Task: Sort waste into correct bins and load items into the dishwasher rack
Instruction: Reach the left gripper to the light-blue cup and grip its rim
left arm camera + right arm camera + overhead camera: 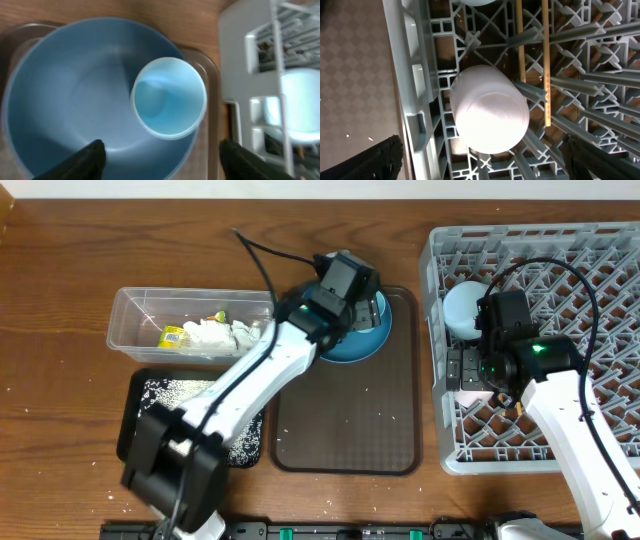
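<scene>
Handling is judged light, stiff and slick. The light blue cup (pixel 169 97) is seen upright on the dark blue plate (pixel 65 90), just ahead of the left gripper (pixel 162 160), whose fingers are parted; its rim should be pinched.

Table (pixel 60 280): brown wood, visible grain, low sheen.

Dishwasher rack (pixel 600 270): grey moulded plastic with a satin finish and smooth pegs.

Inside the rack:
- White cup (pixel 490 110): smooth with a soft gloss; ceramic or plastic cannot be told.
- Chopsticks (pixel 546 60): pale bare wood, matt.

Brown serving tray (pixel 350 420), just beside the rack: looks like plastic, matt, with a fine checked texture.

On that tray:
- Blue plate (pixel 60 100): smooth and glossy.
- Light blue cup (pixel 169 97): smooth with a gentle sheen.

Well apart from the rack, beyond the serving tray:
- Clear tub (pixel 130 305): transparent glossy plastic. It holds a shiny film wrapper (pixel 172 336) and crumpled matt tissue (pixel 215 335).
- Black tray (pixel 128 420): matt, strewn with dull white rice grains (pixel 190 395).
</scene>
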Robot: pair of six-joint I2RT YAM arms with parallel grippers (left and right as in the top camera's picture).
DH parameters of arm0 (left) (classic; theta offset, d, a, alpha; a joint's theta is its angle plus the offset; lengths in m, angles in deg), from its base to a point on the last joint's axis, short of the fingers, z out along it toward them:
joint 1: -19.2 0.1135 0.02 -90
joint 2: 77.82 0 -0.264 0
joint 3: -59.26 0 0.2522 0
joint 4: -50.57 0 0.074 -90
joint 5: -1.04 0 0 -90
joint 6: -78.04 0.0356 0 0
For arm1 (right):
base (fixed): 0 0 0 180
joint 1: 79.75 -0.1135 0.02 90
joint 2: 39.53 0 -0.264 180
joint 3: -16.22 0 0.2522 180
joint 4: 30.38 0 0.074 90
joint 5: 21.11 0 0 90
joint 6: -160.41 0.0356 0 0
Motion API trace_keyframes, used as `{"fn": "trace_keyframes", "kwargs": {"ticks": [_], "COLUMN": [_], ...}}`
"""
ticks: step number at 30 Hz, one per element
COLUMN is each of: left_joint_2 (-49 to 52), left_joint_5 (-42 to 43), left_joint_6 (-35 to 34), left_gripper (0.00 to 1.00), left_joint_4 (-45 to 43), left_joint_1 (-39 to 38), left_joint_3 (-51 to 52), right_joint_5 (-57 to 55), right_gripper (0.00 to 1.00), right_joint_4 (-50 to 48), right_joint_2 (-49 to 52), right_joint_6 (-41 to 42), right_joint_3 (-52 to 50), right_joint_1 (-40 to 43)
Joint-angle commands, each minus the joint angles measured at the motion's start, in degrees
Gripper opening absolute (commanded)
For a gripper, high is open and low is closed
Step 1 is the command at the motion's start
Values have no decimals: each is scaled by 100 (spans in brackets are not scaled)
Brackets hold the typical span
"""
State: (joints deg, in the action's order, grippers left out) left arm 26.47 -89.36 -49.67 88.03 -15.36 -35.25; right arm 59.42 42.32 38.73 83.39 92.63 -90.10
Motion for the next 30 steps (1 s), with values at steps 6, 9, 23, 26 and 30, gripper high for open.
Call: {"fn": "trace_keyframes", "kwargs": {"ticks": [6,9,23,26,30], "left_joint_2": [772,931,984,984,984], "left_joint_5": [-181,-181,-223,-223,-216], "left_joint_6": [-164,-199,-94,-94,-94], "left_gripper": [59,54,29,22,21], "left_joint_4": [-551,-647,-450,-380,-306], "left_joint_1": [26,44,151,151,149], "left_joint_3": [7,7,7,7,7], "right_joint_5": [-13,-13,-13,-13,-13], "right_gripper": [99,99,99,99,99], "right_joint_4": [2,2,2,2,2], "right_joint_2": [11,11,11,11,11], "right_joint_6": [28,28,28,28,28], "right_joint_3": [17,17,17,17,17], "right_joint_1": [96,96,96,96,96]}}
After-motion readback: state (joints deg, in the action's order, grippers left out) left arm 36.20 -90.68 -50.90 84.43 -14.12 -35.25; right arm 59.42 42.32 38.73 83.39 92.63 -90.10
